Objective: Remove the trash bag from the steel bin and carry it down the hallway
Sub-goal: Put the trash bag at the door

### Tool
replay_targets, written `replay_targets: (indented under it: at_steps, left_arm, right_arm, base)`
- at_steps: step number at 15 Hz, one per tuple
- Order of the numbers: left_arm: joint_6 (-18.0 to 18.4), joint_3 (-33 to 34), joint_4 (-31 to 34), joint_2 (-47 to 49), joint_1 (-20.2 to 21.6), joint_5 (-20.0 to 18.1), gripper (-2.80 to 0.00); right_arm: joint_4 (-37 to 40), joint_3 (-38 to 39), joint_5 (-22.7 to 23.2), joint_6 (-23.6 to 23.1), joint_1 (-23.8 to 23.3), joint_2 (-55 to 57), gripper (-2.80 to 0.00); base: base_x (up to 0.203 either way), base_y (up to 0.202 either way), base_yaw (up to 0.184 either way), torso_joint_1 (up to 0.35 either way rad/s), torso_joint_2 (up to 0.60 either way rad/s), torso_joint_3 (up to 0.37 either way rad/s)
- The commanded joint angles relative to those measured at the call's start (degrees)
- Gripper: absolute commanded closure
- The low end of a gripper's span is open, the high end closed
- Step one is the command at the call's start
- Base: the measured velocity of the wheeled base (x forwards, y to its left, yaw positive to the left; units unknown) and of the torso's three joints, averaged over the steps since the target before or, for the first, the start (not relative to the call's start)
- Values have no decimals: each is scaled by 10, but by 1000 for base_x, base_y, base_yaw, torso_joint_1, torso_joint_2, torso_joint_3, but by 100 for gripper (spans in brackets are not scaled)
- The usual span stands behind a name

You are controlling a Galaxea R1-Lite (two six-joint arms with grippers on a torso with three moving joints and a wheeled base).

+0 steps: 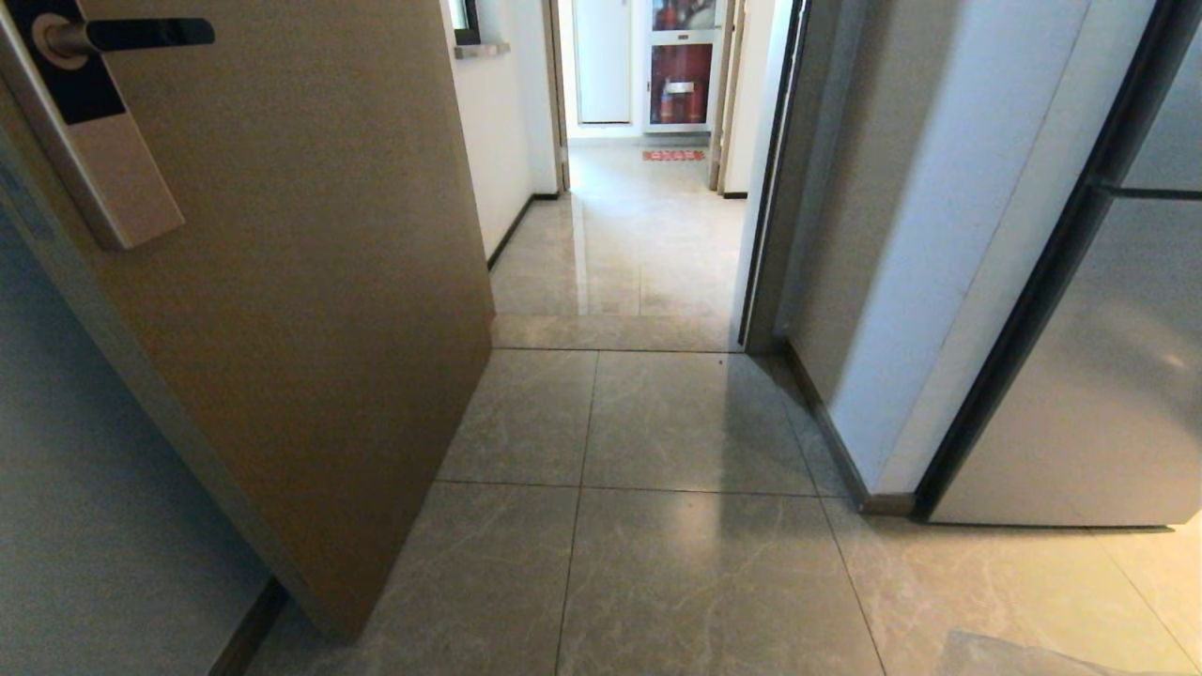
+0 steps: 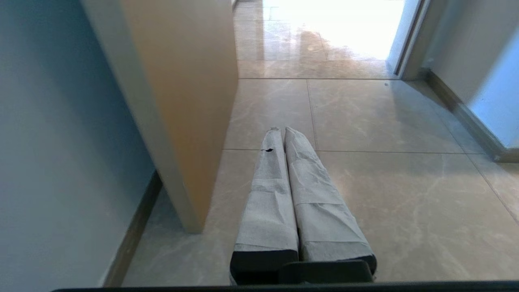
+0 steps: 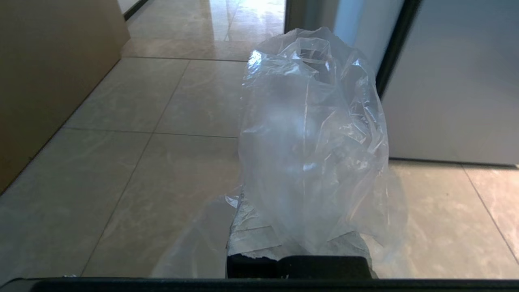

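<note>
The trash bag [image 3: 320,121], thin crinkly clear plastic, is draped over my right gripper [image 3: 302,138] and hides its tape-wrapped fingers [image 3: 251,235] almost to their base. The gripper is shut on the bag. A pale fold of the bag [image 1: 1019,657] shows at the bottom right of the head view. My left gripper [image 2: 282,130] hangs over the floor tiles beside the door, its wrapped fingers pressed together with nothing between them. The hallway [image 1: 639,244] runs straight ahead with glossy tiles. The steel bin is out of view.
An open tan door [image 1: 310,282] with a lever lock [image 1: 94,94] stands close on the left. A white wall corner [image 1: 901,282] and a steel-faced appliance [image 1: 1108,376] are on the right. A red mat [image 1: 672,155] and a glass cabinet [image 1: 681,84] lie at the far end.
</note>
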Motion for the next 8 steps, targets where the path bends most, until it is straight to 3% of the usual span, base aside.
replay_targets:
  at_steps: [1, 8]
  left_arm:
    - [0, 0, 0, 0, 0, 0, 0]
    - [0, 0, 0, 0, 0, 0, 0]
  right_arm:
    - [0, 0, 0, 0, 1, 1, 0]
    - [0, 0, 0, 0, 0, 1, 0]
  base:
    - [0, 0, 0, 0, 0, 0]
    - [0, 0, 0, 0, 0, 0]
